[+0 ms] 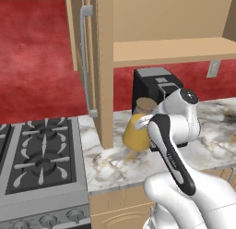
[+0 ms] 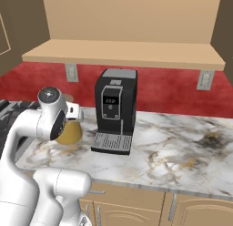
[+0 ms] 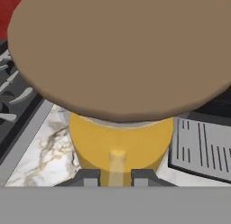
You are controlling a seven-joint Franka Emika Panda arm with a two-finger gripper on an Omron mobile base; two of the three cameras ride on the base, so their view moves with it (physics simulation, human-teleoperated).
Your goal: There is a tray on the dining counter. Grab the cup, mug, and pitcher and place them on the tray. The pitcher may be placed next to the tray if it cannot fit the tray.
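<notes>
Pitcher (image 1: 137, 131) of orange liquid stands on the marble surface (image 1: 110, 163) between the stove (image 1: 39, 159) and the black coffee machine (image 2: 116, 109). Claw (image 3: 115, 177) grips it, fingers (image 3: 88, 177) narrow on either side just below its round tan lid (image 3: 122, 51).

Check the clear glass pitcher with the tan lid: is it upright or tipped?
Upright. The clear glass pitcher of orange liquid stands base-down on the marble worktop, its round tan lid level on top.

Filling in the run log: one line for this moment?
phase: grasping pitcher | gripper: shut on its handle | place: kitchen worktop, beside coffee machine
</notes>
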